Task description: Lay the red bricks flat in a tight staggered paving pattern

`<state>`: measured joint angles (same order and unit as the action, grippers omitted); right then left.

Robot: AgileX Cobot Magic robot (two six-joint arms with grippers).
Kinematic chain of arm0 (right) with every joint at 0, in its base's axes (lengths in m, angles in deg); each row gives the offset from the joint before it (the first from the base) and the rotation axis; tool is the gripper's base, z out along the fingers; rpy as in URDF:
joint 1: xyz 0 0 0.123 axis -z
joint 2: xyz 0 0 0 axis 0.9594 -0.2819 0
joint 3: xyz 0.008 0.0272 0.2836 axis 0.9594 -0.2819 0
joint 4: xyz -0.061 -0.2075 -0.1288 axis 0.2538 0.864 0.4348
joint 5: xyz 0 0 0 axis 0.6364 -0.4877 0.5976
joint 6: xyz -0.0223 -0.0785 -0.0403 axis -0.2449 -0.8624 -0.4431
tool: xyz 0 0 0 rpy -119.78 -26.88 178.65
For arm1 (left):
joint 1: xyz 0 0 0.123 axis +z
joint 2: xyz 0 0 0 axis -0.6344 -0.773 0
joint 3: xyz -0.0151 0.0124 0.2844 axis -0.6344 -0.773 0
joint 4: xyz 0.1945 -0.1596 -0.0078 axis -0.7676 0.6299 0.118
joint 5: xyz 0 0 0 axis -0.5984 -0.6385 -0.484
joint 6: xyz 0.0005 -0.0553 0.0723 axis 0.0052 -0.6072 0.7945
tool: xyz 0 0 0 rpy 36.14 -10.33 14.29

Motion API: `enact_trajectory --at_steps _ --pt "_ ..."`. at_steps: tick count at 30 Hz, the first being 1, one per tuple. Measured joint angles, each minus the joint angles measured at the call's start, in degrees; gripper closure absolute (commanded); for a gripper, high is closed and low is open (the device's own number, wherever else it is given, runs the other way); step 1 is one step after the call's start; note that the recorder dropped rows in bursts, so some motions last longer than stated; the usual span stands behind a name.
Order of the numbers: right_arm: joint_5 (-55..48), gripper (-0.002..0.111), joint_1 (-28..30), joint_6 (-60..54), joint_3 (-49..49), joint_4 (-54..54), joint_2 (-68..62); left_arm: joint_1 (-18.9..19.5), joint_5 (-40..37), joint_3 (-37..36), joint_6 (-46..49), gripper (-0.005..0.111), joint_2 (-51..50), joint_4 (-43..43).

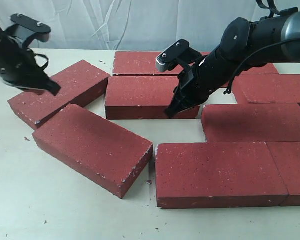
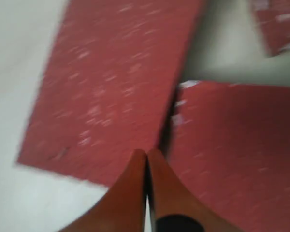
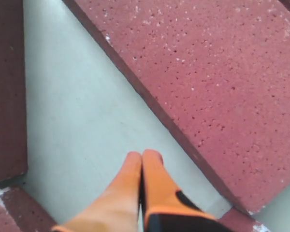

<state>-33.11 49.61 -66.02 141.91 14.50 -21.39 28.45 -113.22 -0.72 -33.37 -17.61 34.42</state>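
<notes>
Both jaws pinched together amid flat red bricks (image 1: 217,170)

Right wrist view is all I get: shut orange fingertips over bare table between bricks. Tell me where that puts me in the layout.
Observer: The right gripper is by the camera-side edge of the centre brick, near its right end, at the gap before the right-hand brick.
Operator: Report the left arm.
Observer: The left gripper, shut, is above the seam between the far skewed brick and the near skewed brick.
</notes>
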Motion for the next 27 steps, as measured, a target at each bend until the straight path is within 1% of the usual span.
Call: enact_trajectory --at_steps 2,4,6,9,16,24,27 --pt "0.0 0.109 0.0 0.0 0.0 0.0 0.0 -0.7 3.74 -0.24 8.79 0.107 0.0 10.45" --pt "-0.4 0.109 0.0 0.0 0.0 0.0 0.0 -1.31 7.53 -0.46 14.08 0.107 0.0 16.08" --pt "-1.13 0.109 0.0 0.0 0.0 0.29 0.0 -1.85 9.14 -0.93 16.35 0.107 -0.39 18.37" --pt "-2.07 0.109 0.0 -0.39 0.0 1.2 0.0 -2.43 10.24 -1.43 18.37 0.107 -2.32 19.76" --pt "-2.33 0.109 0.0 -0.79 0.0 2.37 0.0 -3.88 17.81 -1.53 20.06 0.107 -10.37 21.45" --pt "-2.33 0.109 0.0 -3.07 0.0 2.37 -0.04 -8.03 18.68 1.07 21.4 0.107 -12.74 22.04" --pt "-2.43 0.109 0.0 -3.91 0.0 2.37 -0.66 -8.52 19.28 1.31 21.51 0.107 -13.92 22.04"
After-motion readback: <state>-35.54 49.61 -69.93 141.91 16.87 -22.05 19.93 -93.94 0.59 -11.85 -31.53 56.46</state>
